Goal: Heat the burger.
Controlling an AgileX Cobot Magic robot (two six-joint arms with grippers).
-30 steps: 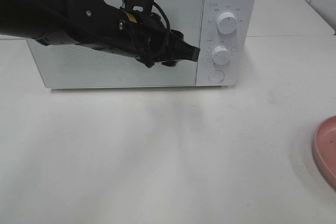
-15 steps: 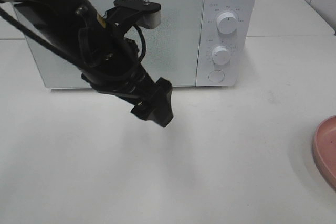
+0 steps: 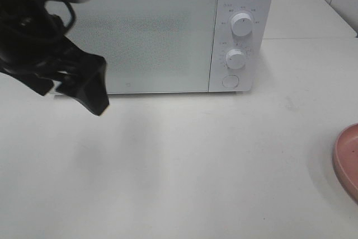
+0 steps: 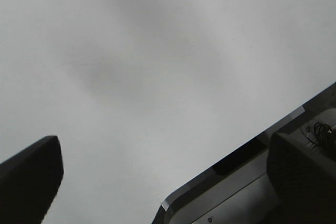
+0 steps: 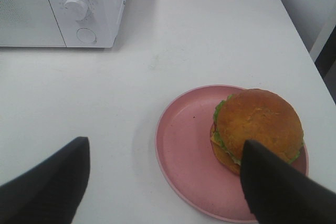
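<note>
Golden-brown burger [image 5: 258,125] partly behind one finger [image 5: 278,190] of right gripper [image 5: 163,182]

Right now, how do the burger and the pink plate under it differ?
The burger is a tall stack with a golden-brown bun and green lettuce at its edge; the pink plate is flat, shallow and one plain colour. The burger is narrower and sits toward one side of the plate, which spreads well beyond it. Both are round, and both rest on the white table, away from the microwave.

Microwave [image 3: 151,32] glossy white plastic; table [image 3: 212,160] smooth matt white; plate [image 5: 184,145] matt pink.
</note>
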